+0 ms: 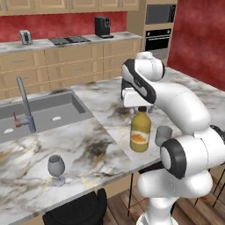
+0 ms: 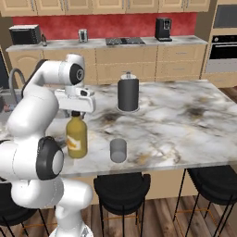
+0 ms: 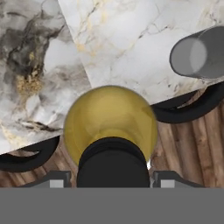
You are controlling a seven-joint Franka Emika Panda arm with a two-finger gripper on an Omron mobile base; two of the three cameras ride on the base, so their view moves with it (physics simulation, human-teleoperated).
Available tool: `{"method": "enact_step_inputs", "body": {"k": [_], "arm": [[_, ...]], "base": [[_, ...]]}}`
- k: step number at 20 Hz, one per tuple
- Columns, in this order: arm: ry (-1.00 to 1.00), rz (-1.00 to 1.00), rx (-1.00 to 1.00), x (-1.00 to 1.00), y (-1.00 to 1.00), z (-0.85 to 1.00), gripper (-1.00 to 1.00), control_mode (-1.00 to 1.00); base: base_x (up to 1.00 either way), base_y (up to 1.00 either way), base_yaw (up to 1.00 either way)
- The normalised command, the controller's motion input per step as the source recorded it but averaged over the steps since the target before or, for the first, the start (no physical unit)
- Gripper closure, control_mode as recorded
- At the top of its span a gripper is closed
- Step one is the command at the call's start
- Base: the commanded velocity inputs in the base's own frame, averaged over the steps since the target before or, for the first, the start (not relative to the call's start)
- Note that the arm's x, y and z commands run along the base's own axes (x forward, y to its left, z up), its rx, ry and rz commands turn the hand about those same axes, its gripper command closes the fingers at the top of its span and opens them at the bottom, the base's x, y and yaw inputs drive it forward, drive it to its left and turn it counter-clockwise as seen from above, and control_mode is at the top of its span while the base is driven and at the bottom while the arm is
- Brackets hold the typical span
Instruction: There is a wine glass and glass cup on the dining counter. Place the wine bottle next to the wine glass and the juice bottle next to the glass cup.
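Gripping the juice bottle (image 1: 140, 132) by its cap, my gripper (image 1: 142, 108) holds it near the dining counter (image 2: 185, 120) edge, glass cup (image 2: 118, 150) at 3 o'clock; I judge a careless release could topple it.

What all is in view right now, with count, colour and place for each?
juice bottle: one, yellow-orange with black cap, upright near the counter's front edge
glass cup: one, clear grey, on the counter beside the juice bottle, apart from it
wine glass: one, clear grey, near the counter's front edge, on the sink side
counter: one, white-grey marble with brown veins
sink: one, grey, set in the counter, with a grey tap
dark cylinder: one, silver-topped, mid counter
stools: black, under the front edge
coffee machine: one, black, back worktop
toaster: one, silver, back worktop
oven: one, black, wall unit
pincer: one, dark tips, at the bottle's cap
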Motion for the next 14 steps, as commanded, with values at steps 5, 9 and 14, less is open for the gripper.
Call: {"method": "enact_step_inputs", "body": {"k": [5,9,14], "arm": [[0.13,-0.06,-0.03,0.23,0.0,-0.07,1.0,-1.0],[0.16,-0.05,-0.06,0.18,0.0,-0.1,1.0,-1.0],[0.05,-0.01,-0.07,0.13,-0.02,-0.18,1.0,-1.0]], "base": [[0.0,0.0,0.0],[0.0,0.0,0.0],[0.0,0.0,0.0]]}}
